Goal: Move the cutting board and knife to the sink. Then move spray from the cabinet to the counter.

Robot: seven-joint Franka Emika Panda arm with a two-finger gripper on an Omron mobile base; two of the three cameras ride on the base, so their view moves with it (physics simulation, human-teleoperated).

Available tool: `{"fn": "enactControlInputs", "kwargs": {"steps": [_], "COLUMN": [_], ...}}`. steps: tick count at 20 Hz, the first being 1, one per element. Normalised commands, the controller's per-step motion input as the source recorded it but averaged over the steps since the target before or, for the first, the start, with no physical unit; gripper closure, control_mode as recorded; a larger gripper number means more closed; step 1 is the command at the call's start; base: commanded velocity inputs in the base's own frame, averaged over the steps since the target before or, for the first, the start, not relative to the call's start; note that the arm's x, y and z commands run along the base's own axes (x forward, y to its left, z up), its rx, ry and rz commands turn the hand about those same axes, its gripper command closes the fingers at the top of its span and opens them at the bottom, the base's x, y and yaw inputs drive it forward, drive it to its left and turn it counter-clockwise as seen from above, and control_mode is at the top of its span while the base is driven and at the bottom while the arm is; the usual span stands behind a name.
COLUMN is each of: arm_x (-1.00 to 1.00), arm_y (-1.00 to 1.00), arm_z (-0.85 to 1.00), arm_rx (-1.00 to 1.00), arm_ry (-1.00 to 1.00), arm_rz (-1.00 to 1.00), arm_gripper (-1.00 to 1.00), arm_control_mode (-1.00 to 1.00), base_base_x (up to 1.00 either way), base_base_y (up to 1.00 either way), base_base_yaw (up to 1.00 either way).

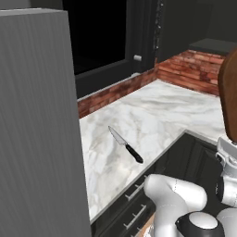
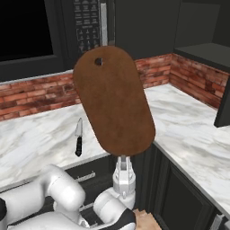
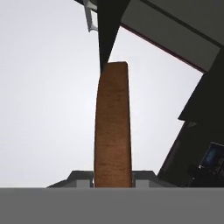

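The brown wooden cutting board (image 2: 114, 103) stands upright in the air in front of the counter (image 2: 40, 139), held by its lower end. My gripper (image 2: 122, 161) points upward beneath it, shut on its bottom edge. In the hand view the cutting board (image 3: 113, 127) runs edge-on straight up from between my fingertips. The left base view catches the cutting board (image 1: 228, 92) at the right edge, above the hand. The knife (image 1: 126, 144) lies flat on the marble counter (image 1: 152, 115), black handle toward the front edge; in the right base view the knife (image 2: 79, 137) lies left of the board.
A black microwave (image 2: 49, 31) hangs over the brick backsplash (image 2: 40, 96). Dark drawers with metal handles (image 1: 134, 190) sit below the counter. A dark open shelf (image 2: 202, 49) is at the right corner. A tall grey panel (image 1: 37, 125) fills the left of the left base view.
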Motion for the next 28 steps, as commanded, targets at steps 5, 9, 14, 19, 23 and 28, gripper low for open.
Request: {"fn": "enactControlInputs", "kwargs": {"steps": [5,9,14,19,23,28], "arm_x": [0.00,0.00,0.00,0.00,0.00,0.00], "arm_y": [0.00,0.00,0.00,0.00,0.00,0.00], "arm_z": [0.00,0.00,0.00,0.00,0.00,0.00], "arm_rx": [0.00,0.00,0.00,0.00,0.00,0.00], "arm_ry": [0.00,0.00,0.00,0.00,0.00,0.00], "arm_rz": [0.00,0.00,0.00,0.00,0.00,0.00], "arm_gripper": [1.00,1.00,1.00,1.00,1.00,1.00], "arm_control_mode": [1.00,1.00,1.00,1.00,1.00,1.00], "base_base_x": [-0.59,-0.66,-0.51,-0.45,-0.08,-0.11], "base_base_y": [-0.47,-0.56,-0.41,-0.41,-0.20,-0.31], "base_base_yaw": [-0.04,-0.05,0.00,-0.01,-0.10,-0.11]}}
